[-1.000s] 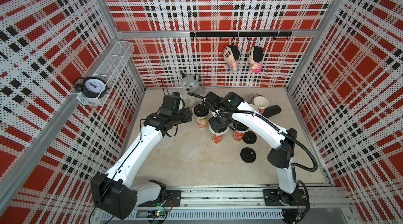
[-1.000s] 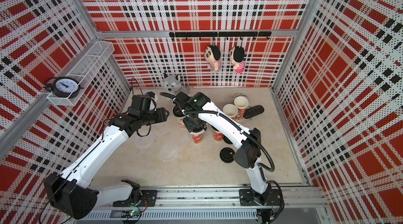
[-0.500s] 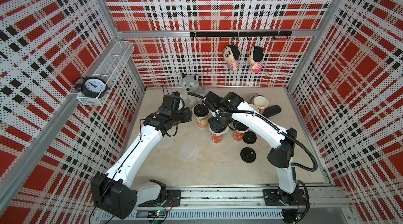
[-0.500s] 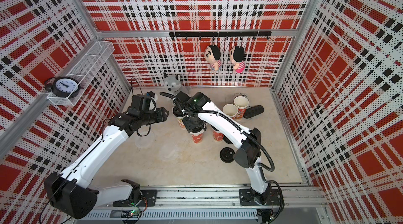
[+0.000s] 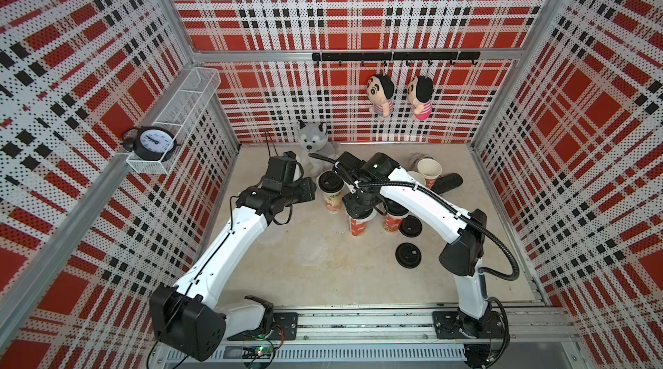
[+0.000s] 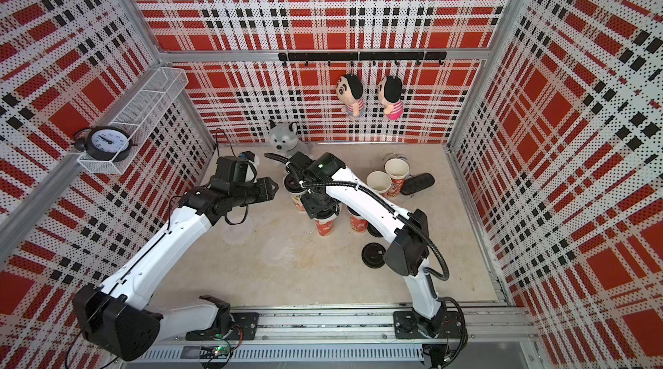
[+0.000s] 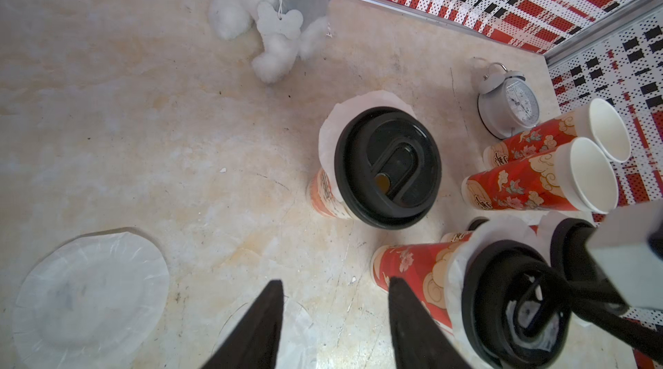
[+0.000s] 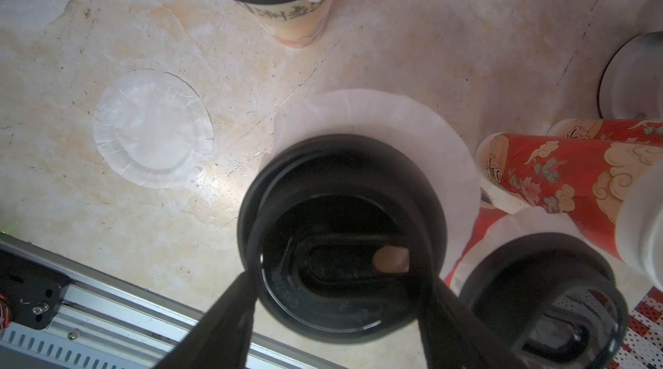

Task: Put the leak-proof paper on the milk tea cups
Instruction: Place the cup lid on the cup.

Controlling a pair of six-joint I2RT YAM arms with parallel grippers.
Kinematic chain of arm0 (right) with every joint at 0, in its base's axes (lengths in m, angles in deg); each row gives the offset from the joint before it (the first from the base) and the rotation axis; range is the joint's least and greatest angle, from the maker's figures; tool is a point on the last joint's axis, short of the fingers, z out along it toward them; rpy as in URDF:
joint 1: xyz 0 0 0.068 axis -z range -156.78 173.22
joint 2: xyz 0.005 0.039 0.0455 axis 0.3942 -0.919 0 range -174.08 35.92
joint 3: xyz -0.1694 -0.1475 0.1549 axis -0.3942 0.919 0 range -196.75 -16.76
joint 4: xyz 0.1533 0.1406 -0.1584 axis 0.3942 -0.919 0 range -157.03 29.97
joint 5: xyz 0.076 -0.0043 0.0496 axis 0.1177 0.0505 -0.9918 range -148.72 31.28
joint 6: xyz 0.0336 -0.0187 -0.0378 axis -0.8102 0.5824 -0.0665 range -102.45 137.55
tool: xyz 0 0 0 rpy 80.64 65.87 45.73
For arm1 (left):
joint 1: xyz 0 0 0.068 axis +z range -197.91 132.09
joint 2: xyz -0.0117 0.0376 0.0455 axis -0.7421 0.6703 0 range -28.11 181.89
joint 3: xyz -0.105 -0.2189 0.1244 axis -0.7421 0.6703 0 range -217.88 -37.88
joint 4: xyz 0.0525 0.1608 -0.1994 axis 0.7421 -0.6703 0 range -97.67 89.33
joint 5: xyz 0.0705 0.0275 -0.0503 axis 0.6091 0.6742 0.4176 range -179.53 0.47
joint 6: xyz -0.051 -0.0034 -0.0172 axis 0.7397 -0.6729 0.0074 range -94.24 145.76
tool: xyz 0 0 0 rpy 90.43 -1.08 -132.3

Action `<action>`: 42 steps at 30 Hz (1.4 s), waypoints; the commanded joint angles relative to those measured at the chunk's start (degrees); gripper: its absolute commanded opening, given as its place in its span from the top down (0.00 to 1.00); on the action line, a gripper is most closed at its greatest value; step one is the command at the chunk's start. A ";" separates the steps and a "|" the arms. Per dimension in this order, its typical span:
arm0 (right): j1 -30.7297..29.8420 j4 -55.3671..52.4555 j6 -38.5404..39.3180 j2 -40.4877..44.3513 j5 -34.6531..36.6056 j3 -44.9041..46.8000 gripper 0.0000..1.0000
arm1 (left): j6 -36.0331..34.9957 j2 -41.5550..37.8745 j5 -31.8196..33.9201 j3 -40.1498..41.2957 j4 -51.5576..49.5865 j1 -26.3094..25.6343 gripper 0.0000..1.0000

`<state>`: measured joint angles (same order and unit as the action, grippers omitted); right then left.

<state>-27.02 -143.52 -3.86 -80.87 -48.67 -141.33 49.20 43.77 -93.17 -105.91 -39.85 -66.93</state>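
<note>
Paper point(image 8: 358, 112) beneath lid point(image 8: 341, 241); cup point(image 5: 358, 230) capped

In the right wrist view the black lid point(image 8: 341, 234) between the fingers of the right gripper point(image 8: 337, 277) is blurred, so whether they press its rim cannot be told; the picture's edge cuts off the cream cup point(image 8: 294, 22). In both top views the right arm point(image 5: 423, 204) hides the mouth of the red cup point(image 5: 358, 229).

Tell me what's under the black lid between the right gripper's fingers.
Under the black lid a white leak-proof paper sticks out past the rim, over a red milk tea cup. The cup's inside is covered.
</note>
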 commanded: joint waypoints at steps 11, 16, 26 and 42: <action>0.76 1.03 0.23 -0.63 0.33 0.77 0.22 | -1.21 -1.30 -0.38 0.62 -0.46 0.83 0.49; 0.84 0.88 0.14 -0.50 0.67 0.08 0.18 | -1.21 -1.34 -0.45 0.40 -0.68 0.83 0.49; 0.84 0.82 -0.12 0.08 0.56 -1.52 0.14 | -1.29 -1.63 -0.74 -0.04 -0.97 0.84 0.49; 3.26 5.13 -3.97 7.58 0.46 0.56 0.11 | -1.57 -0.62 0.59 -3.09 -3.40 -5.93 0.49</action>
<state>-25.67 -139.95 -5.68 -79.23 -49.50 -142.09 48.39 43.14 -93.34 -106.22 -41.97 -69.95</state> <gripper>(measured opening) 0.894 0.512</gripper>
